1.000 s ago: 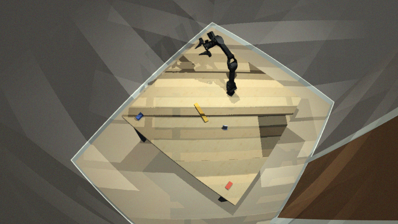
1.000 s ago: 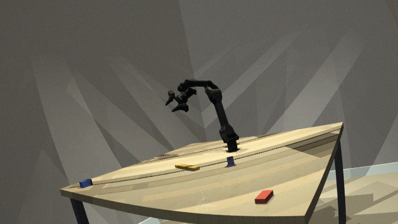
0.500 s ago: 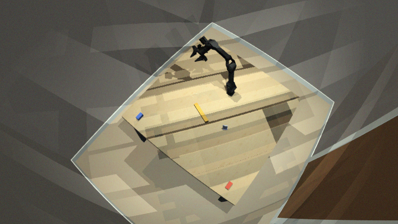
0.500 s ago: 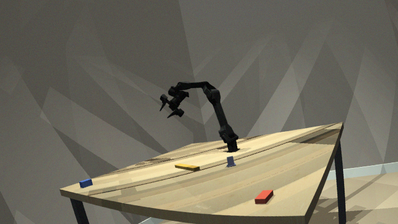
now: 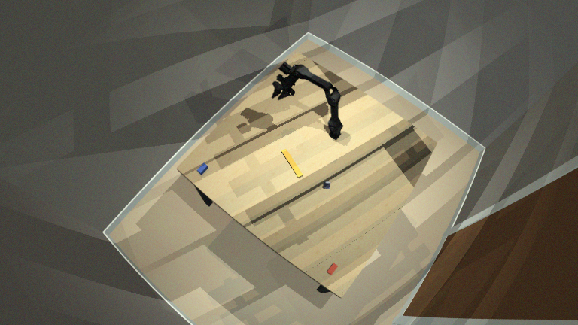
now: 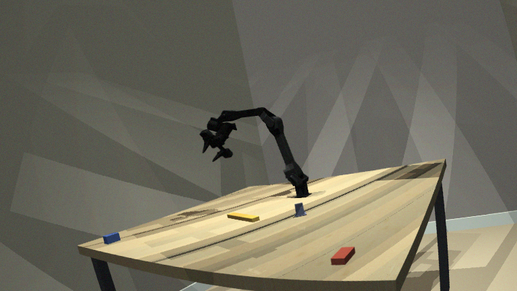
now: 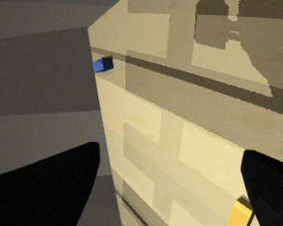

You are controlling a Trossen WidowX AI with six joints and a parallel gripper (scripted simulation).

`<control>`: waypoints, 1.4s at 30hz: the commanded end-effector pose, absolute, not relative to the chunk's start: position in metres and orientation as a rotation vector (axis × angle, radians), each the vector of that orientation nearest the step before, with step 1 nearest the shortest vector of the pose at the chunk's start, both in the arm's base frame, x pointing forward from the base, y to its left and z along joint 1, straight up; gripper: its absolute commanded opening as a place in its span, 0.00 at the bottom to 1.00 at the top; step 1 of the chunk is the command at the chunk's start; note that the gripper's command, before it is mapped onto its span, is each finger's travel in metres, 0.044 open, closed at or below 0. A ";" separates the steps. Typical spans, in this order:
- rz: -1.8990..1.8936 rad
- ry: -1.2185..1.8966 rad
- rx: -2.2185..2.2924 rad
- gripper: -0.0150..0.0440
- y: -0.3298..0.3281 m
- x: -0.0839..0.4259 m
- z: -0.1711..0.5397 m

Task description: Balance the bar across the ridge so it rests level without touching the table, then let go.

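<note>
The yellow bar [image 5: 291,163] [image 6: 242,217] [image 7: 240,214] lies flat on the table; in the wrist view only one end shows, at the lower right beside a finger. The ridge [image 5: 326,185] [image 6: 299,210], a small blue-grey upright piece with a narrow top, stands on the table to the right of the bar in the top and exterior views. Nothing rests on it. It is not in the wrist view. My gripper [image 5: 276,97] [image 6: 208,156] [image 7: 171,156] is open and empty, high above the table and well away from the bar and the ridge.
A blue block [image 5: 202,168] [image 6: 111,238] [image 7: 103,64] lies near the table's left corner. A red block [image 5: 332,268] [image 6: 342,255] lies near the front corner in the top and exterior views. The arm's base stands on the table [image 5: 366,113] [image 6: 365,211] behind the ridge in the exterior view.
</note>
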State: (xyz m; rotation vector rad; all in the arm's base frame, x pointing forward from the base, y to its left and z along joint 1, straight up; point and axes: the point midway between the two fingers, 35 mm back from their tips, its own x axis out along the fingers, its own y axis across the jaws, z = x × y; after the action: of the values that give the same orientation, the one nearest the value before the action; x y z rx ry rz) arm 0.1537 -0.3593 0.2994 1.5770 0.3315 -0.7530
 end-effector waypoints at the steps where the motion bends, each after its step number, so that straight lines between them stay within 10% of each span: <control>1: -0.717 0.430 1.480 0.79 -0.352 0.173 0.287; 42: -0.169 1.100 0.469 0.79 -0.239 0.311 0.201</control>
State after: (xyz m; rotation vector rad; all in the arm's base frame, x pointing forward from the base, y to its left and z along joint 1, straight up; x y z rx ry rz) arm 0.3032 -0.2516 0.2124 0.5684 1.0425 -0.2376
